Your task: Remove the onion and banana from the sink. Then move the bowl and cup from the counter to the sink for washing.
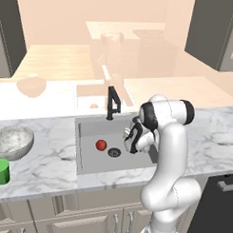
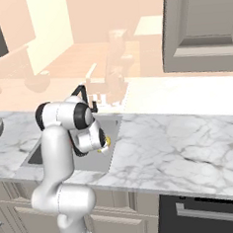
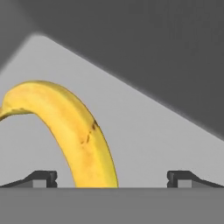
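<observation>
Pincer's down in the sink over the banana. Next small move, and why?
Probably close on it. In the hand view the banana lies on the grey sink floor, running between the two spread fingertips of the pincer, so a squeeze should catch it.

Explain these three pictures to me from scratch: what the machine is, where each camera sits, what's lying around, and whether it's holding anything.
This is a rendered kitchen. The white machine is a robot arm on a drivable base. Two cameras ride behind it, one to its left and one to its right, both looking down over the marble counter. The third camera sits on the hand, looking along the gripper.

In the sink, by the faucet, a red onion lies beside the drain. On the counter to the left stand a speckled bowl and a green cup.

The arm reaches down into the sink. In the hand view its jaws stand wide apart, and the banana lies on the sink floor between them. Nothing is gripped yet.
</observation>
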{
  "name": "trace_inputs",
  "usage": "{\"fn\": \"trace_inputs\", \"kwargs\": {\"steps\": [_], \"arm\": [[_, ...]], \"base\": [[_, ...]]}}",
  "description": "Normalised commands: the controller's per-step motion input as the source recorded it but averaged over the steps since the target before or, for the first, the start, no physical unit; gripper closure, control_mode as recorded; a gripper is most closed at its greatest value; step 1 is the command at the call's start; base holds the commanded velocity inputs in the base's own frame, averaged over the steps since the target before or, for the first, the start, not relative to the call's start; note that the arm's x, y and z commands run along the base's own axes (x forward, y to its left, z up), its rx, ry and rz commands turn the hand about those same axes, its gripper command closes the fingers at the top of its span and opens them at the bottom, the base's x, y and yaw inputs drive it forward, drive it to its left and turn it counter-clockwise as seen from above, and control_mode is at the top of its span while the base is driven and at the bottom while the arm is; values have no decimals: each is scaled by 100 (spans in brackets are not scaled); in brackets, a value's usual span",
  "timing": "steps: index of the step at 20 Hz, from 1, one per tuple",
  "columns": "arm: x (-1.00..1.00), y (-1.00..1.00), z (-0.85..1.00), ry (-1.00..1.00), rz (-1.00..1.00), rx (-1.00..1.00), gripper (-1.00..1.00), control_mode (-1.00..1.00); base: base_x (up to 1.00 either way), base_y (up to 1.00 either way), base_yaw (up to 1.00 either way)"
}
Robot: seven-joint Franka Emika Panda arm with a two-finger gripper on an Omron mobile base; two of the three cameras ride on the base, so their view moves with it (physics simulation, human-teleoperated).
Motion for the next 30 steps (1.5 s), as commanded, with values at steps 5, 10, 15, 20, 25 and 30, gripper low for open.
{"fn": "trace_inputs", "kwargs": {"steps": [5, 10, 15, 20, 25, 30], "arm": [[12, 0, -8, 0, 0, 1, -100, -100], [12, 0, -9, 0, 0, 1, -100, -100], [11, 0, -9, 0, 0, 0, -100, -100], [9, -1, -11, 0, 0, 0, -100, -100], [7, -2, -13, 0, 0, 1, 100, -100], [4, -2, -10, -1, 0, 1, 100, -100]], "base": [[0, 0, 0], [0, 0, 0], [0, 0, 0], [0, 0, 0], [0, 0, 0], [0, 0, 0]]}}
